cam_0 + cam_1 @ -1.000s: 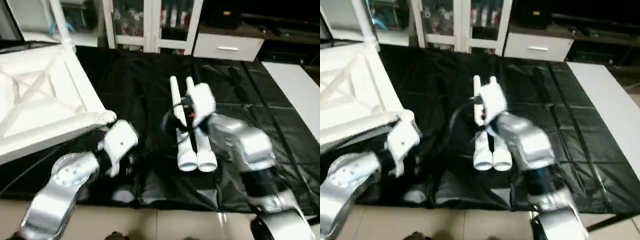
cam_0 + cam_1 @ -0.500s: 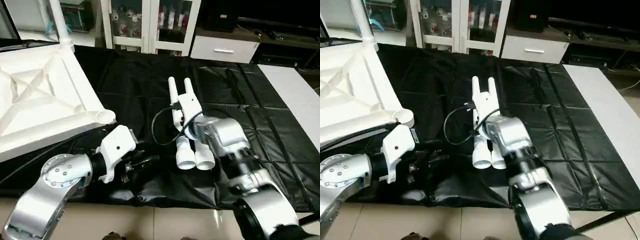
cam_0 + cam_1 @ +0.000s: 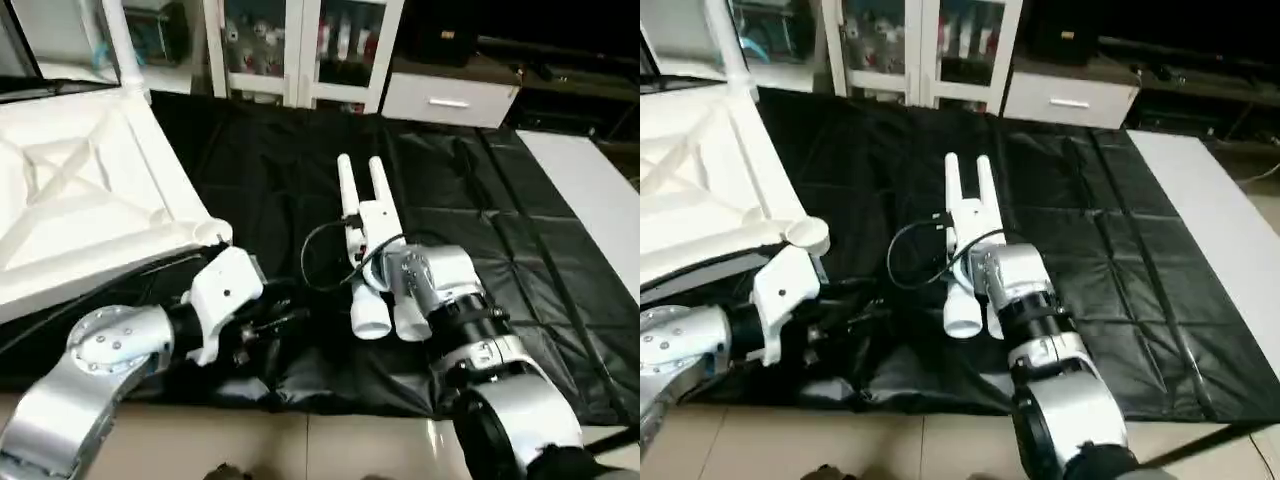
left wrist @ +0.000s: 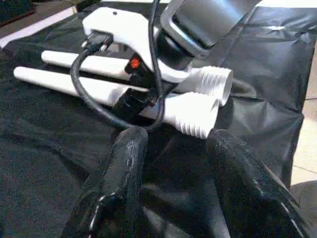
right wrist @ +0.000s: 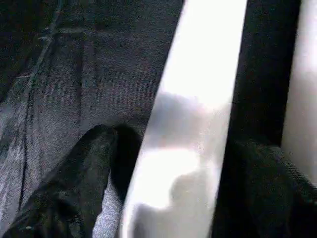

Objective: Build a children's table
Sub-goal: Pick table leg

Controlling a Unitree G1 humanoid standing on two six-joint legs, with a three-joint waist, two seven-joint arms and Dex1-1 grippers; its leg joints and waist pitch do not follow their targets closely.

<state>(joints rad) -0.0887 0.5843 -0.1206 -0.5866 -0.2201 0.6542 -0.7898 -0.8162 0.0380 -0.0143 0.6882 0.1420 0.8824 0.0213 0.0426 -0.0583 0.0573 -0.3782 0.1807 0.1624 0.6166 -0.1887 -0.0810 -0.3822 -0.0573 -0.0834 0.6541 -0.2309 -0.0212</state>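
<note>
The children's table's white tabletop (image 3: 80,200) lies underside up at the left of the black-covered table, with one leg (image 3: 115,45) standing in its far corner socket. Two more white legs (image 3: 347,190) (image 3: 380,185) lie side by side mid-table, threaded ends (image 4: 198,116) toward me. My right gripper (image 3: 358,262) reaches down over them. In the right wrist view its fingers (image 5: 74,188) are closing in on both sides of the left-hand leg (image 5: 198,99), which rests on the cloth. My left gripper (image 4: 173,163) hovers low just left of the threaded ends, open and holding nothing.
Black cloth (image 3: 500,230) covers the work table, rumpled near the front edge under my left gripper. White cabinets (image 3: 300,50) and a drawer unit (image 3: 450,100) stand behind the table. A bare white strip (image 3: 590,180) of the table top runs along the right side.
My right gripper's fingers are closing in on the left-hand leg. The head camera has shifted a little. The left gripper stays beside the legs' ends.
</note>
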